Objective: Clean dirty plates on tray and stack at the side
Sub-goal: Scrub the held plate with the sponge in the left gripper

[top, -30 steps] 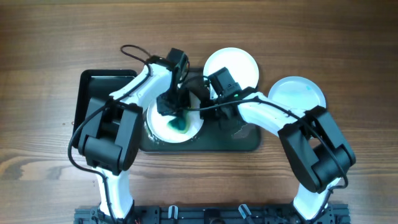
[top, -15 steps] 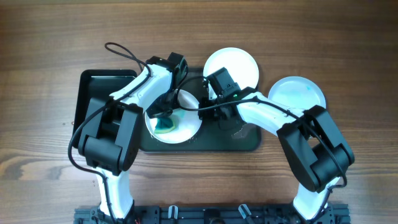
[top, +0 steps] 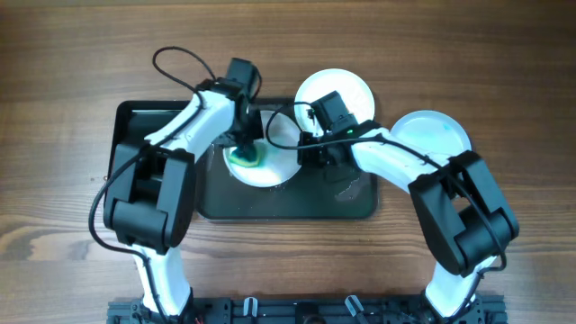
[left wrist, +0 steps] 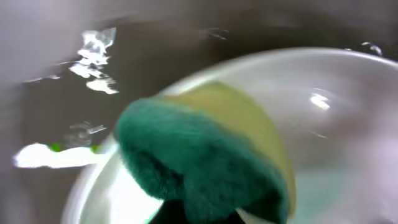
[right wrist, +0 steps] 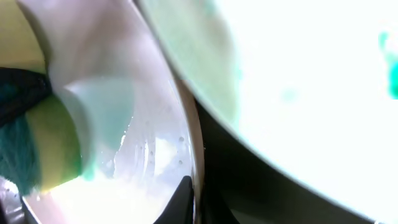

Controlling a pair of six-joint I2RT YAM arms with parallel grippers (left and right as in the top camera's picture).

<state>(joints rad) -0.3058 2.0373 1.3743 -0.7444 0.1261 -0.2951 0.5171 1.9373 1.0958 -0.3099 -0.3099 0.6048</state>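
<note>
My right gripper (top: pixel 303 149) is shut on the right rim of a white plate (top: pixel 274 162) and holds it tilted over the large dark tray (top: pixel 297 205). In the right wrist view my fingers (right wrist: pixel 191 198) pinch that rim (right wrist: pixel 149 155). My left gripper (top: pixel 243 148) is shut on a green-and-yellow sponge (left wrist: pixel 205 149) and presses it on the plate's left part (left wrist: pixel 336 124), where some teal smear shows. A second plate (top: pixel 342 90) lies at the tray's far edge. A third plate (top: pixel 436 135) lies on the table at the right, with faint teal specks.
A smaller black tray (top: pixel 135 130) lies to the left of the large tray, partly under my left arm. Cables loop above the left wrist. Bare wooden table (top: pixel 72 72) surrounds the trays.
The held plate and the sponge have moved toward the far side of the tray. The sponge went from the plate's middle to its left side, and the teal smear looks smaller.
</note>
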